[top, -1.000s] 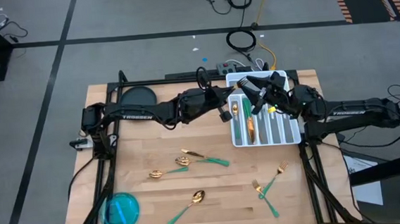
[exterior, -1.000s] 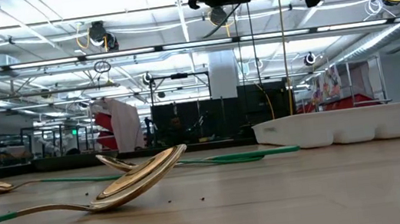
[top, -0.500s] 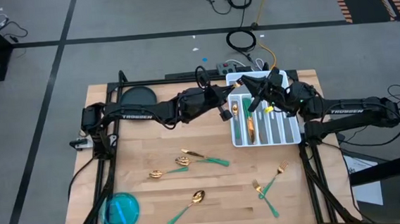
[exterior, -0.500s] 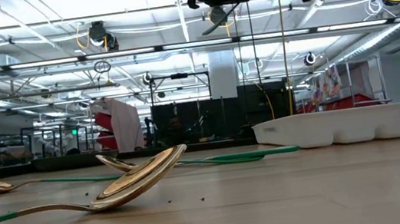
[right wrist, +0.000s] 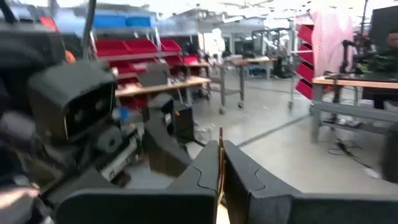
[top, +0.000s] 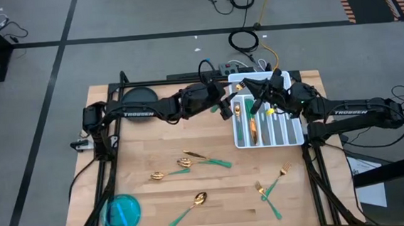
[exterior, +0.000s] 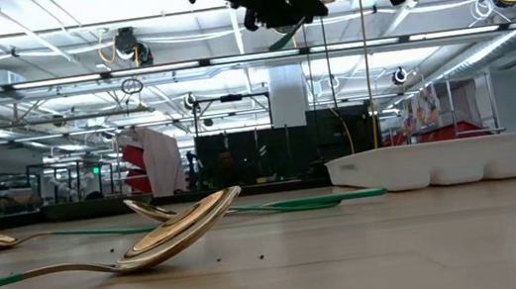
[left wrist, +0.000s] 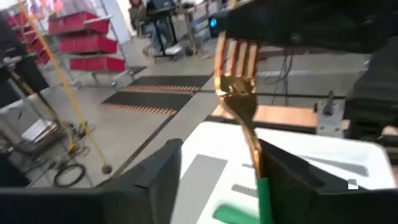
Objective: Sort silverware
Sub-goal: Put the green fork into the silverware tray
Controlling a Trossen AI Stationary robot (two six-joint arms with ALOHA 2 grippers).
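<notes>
Silverware lies partly in the white tray [top: 298,136], partly loose on the table [top: 139,135]. The left wrist view shows the gold fork [left wrist: 239,93]: right gripper [top: 250,95] clenched on its tines, left gripper [top: 231,99] spread beside its green handle.

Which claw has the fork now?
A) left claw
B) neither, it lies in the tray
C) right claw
C: the right claw is shut on the fork by its head, while the left claw stands open around the handle, above the white tray.
</notes>
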